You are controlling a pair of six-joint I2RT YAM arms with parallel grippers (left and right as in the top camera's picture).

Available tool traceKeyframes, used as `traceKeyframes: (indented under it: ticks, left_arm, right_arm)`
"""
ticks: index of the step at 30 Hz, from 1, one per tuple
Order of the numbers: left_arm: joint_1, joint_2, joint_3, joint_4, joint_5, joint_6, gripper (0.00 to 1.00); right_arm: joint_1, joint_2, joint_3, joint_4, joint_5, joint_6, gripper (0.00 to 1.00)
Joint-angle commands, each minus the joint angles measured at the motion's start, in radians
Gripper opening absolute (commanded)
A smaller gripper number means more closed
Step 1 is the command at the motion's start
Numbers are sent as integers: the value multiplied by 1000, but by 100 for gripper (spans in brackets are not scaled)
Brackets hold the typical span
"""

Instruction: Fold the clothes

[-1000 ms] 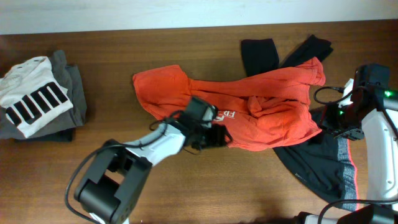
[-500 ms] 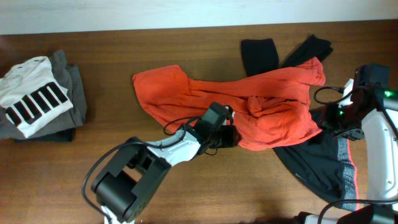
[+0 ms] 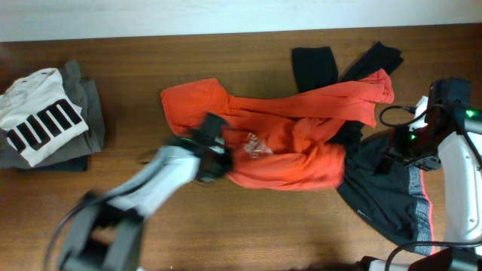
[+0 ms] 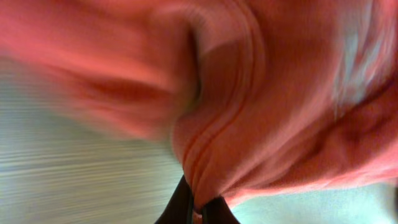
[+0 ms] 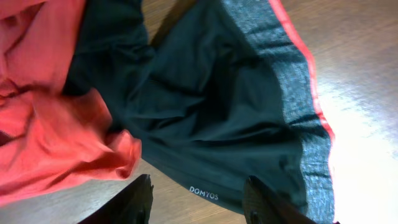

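Observation:
The orange-red T-shirt (image 3: 286,143) lies crumpled across the middle of the table, white lettering showing near its left part. My left gripper (image 3: 218,156), blurred by motion, is shut on the shirt's lower left edge; in the left wrist view the fingertips (image 4: 186,208) pinch a fold of the orange fabric (image 4: 261,112). A black garment with a grey and red stripe (image 3: 392,188) lies to the right, partly under the shirt. My right gripper (image 5: 199,202) hangs open high above the black garment (image 5: 211,106), holding nothing.
Black sleeves (image 3: 312,64) stick out behind the shirt at the back. A folded stack topped by a white garment with black lettering (image 3: 45,120) sits at the far left. Bare wooden table (image 3: 248,226) runs along the front.
My left gripper shut on the shirt's lower edge and swung left, dragging the fabric with it. More of the black garment now shows. The right arm has not moved.

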Motion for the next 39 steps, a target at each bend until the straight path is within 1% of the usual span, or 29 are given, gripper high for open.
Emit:
traceKeyframes:
  ticks: [1,4,7,10,13,17,19,25,26,28,30,32,33,35,36,39]
  left_arm:
    - [157,-179,2,-32,-142,116,0]
    - [228,-219,2,-53,-143,123,0]
    - [259,-217,2,-105,-171,122,0]
    - [262,-208,1,-163,-219,122,0]
    - [260,-198,1,-205,-221,122,0]
    - [260,-196,1,-211,-221,122,0]
    - [260,-196,1,-208,-221,122,0]
    - [260,-196,1,-208,-221,122,0]
    - [260,-196,1,-208,-221,122,0]
    - [260,-196,1,-208,-221,122,0]
    - [260,-196,1,-208,-221,122,0]
    - [260,-196,1,-208,-221,122,0]
    - [260,-196,1,-208,-221,122,0]
    - [260,-196,1,-208,-221,122,0]
    - [260,-196,1,-208,-221,122,0]
    - [260,-196,1,-209,-221,122,0]
  right_arm:
    - [-3,4,9,-3,-118,-78,51]
    - [-2,13,8,-13,-212,-145,51]
    - [-2,37,6,-48,-272,-191,51]
    - [10,69,-7,-57,-314,-226,51]
    - [45,119,-23,-50,-324,-235,52]
    - [129,215,-31,-39,-374,-307,52]
    - [185,291,-31,2,-374,-306,52]
    - [264,441,-31,154,-394,-306,51]
    - [268,463,-31,180,-391,-306,51]
    - [267,517,-31,243,-384,-306,46]
    - [264,557,-31,291,-340,-298,44]
    - [257,592,-30,343,-198,-197,41]
    - [249,607,-30,365,-83,-111,37]
    - [224,614,-30,390,95,34,36]
    - [202,613,-27,397,160,81,36]
    - [105,609,15,375,264,146,37]
